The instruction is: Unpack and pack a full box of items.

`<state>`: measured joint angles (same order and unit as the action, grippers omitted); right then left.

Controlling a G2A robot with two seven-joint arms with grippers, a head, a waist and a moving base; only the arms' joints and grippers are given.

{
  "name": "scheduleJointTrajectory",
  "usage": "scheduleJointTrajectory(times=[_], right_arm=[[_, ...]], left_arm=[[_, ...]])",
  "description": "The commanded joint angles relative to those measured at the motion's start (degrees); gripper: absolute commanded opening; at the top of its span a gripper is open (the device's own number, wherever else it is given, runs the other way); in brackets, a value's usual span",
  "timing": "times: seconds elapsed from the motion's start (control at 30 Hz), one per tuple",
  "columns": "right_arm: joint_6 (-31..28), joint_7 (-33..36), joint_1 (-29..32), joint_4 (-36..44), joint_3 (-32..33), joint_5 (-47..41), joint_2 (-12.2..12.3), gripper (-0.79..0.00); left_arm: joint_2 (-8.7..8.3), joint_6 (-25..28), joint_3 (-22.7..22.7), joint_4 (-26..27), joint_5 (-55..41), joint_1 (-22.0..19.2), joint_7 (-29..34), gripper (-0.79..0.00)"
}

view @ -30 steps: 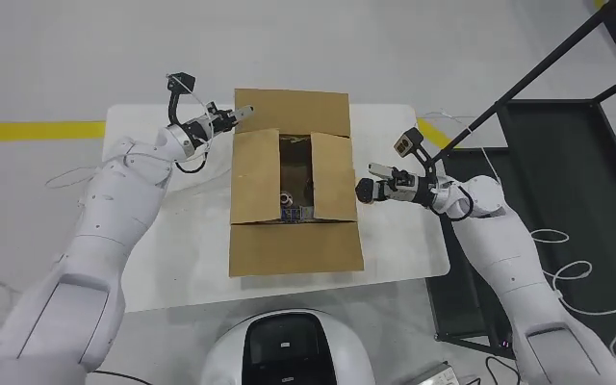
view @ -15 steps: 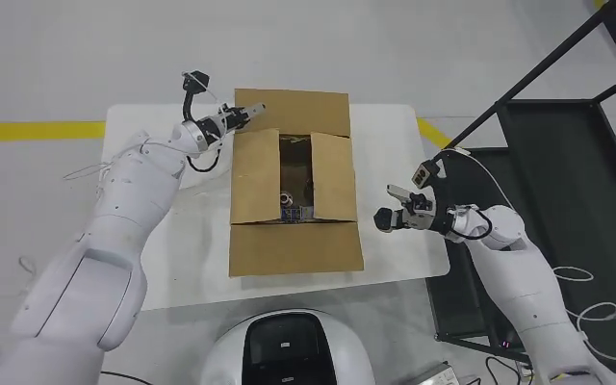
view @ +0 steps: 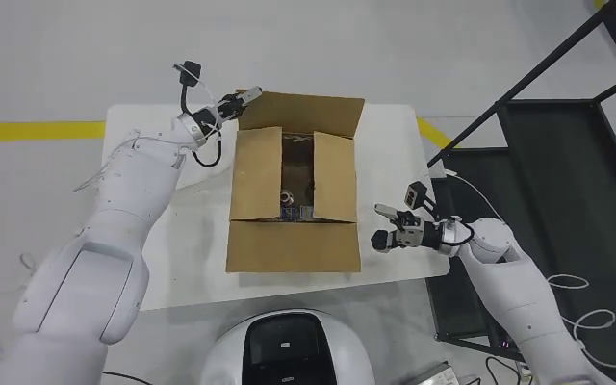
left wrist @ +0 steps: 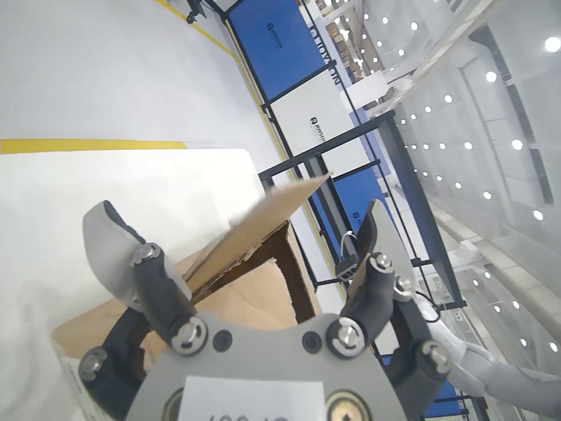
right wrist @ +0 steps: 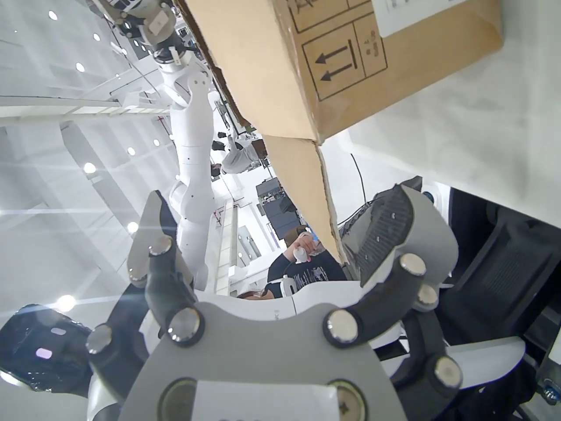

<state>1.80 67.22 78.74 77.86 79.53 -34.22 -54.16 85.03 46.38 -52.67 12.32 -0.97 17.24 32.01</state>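
You see the open brown cardboard box [view: 294, 207] centred on the white tabletop [view: 188, 255], your left gripper [view: 253, 93] spread wide at its 11 o'clock corner, your right gripper [view: 381, 229] spread wide at 4 o'clock.

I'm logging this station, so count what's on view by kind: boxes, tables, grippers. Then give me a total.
box: 1
table: 1
grippers: 2, left gripper and right gripper
total: 4
items inside the box are too shadowed to count.
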Motion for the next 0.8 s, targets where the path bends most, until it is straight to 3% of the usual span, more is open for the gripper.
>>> scheduleJointTrajectory(times=[0.0,0.3,0.5,0.77], right_arm=[[0.33,0.22,-0.57,-0.41,-1.71,0.45,-0.27,0.000],[-1.40,0.97,-3.24,-1.54,-7.30,0.20,-1.52,0.000],[-5.03,4.84,-4.32,-1.41,-8.62,-8.30,-2.54,0.000],[-8.01,5.36,-7.36,-3.50,-8.83,-13.58,-3.46,0.000]], left_arm=[[-0.27,1.54,-0.69,-0.08,-1.35,-0.18,2.30,0.000],[-1.78,5.95,-2.58,0.10,-3.13,0.01,5.84,0.000],[-2.75,8.46,-3.66,1.47,-5.15,1.10,11.92,0.000],[-4.02,7.20,-4.15,5.38,-7.88,2.85,18.69,0.000]])
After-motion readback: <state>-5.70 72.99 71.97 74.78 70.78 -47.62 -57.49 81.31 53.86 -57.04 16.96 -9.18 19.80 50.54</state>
